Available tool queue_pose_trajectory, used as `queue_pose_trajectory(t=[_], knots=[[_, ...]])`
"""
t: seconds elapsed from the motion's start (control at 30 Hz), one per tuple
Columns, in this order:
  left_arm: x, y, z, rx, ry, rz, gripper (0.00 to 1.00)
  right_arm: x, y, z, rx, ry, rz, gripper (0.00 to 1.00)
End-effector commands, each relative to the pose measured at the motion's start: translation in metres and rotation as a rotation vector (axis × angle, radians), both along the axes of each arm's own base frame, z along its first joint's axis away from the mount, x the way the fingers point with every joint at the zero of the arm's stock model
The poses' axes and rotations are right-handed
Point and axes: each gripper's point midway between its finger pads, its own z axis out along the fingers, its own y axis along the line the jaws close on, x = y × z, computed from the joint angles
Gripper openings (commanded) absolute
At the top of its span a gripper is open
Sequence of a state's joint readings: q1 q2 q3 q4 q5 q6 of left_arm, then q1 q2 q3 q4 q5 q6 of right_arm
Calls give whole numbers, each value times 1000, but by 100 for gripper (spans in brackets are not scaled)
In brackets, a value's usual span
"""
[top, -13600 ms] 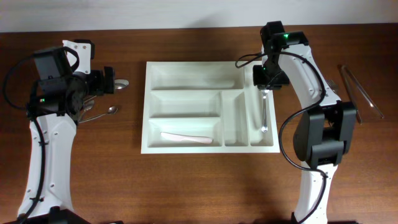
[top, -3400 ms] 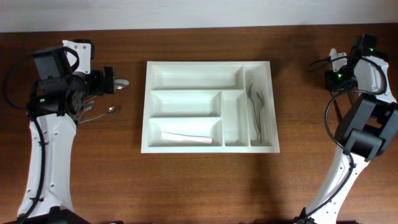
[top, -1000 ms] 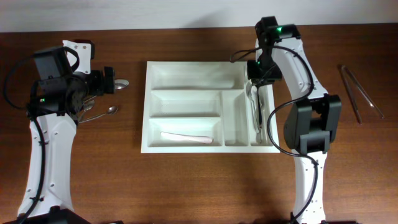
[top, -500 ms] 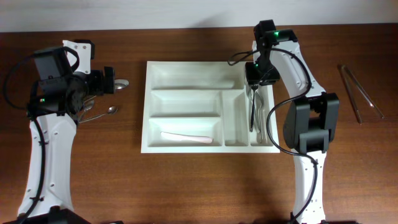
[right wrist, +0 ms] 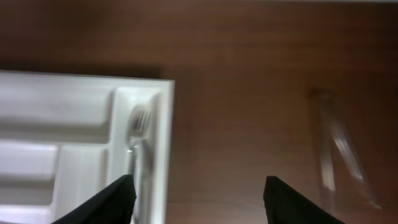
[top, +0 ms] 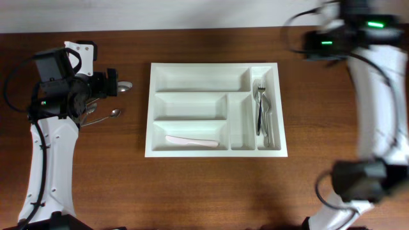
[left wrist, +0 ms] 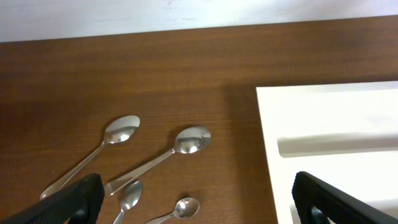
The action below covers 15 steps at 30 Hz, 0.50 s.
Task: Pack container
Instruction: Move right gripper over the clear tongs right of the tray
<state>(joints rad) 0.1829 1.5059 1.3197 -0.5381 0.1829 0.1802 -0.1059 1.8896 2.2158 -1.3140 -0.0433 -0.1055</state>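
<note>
We found the container (top: pixel 151 108) in the middle of the bench (top: pixel 192 191), forks (top: pixel 262 108) in its rightmost narrow slot, left tool (left wrist: pixel 196 199) and right tool (right wrist: pixel 198 199) both spread and empty, and judged the right tool should meet the blurred clear piece (right wrist: pixel 342 149) right of the container across its length, mid-shaft.

Container (top: pixel 199 77): at the middle of the table (top: pixel 192 188).
Forks (top: pixel 262 116): in the container's rightmost narrow compartment, lying lengthwise, tines toward the far rim.
One long utensil (top: pixel 192 141): in the container's nearest wide compartment, lying along it.
Four spoons (left wrist: pixel 193 138): on the table left of the container, off its far-left corner, clear of it.
Long blurred item (right wrist: pixel 339 146): on the table, well right of the container.
</note>
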Motion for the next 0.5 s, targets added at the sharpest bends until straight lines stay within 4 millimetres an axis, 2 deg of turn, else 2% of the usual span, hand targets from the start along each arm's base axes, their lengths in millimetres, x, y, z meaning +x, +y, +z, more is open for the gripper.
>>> queue_pose_trajectory(t=[0.0, 0.13, 0.2, 0.23, 0.37, 0.4, 0.47], knots=[[4, 3, 5, 19, -11, -2, 99, -28, -42, 21, 22, -28, -58, 71], [4, 3, 5, 19, -11, -2, 99, -52, -111, 25, -38, -46, -156, 91], [4, 3, 5, 19, -11, -2, 99, -53, -152, 15, -57, -55, -227, 95], [4, 3, 5, 19, -11, -2, 99, -52, -166, 10, -60, -59, -253, 96], [4, 3, 5, 19, -11, -2, 99, -37, -226, -29, -102, -54, -289, 100], [4, 3, 5, 19, -11, -2, 99, -28, -244, -56, -111, -20, -271, 100], [4, 3, 5, 19, -11, -2, 99, -20, -249, -90, -88, 27, -212, 99]])
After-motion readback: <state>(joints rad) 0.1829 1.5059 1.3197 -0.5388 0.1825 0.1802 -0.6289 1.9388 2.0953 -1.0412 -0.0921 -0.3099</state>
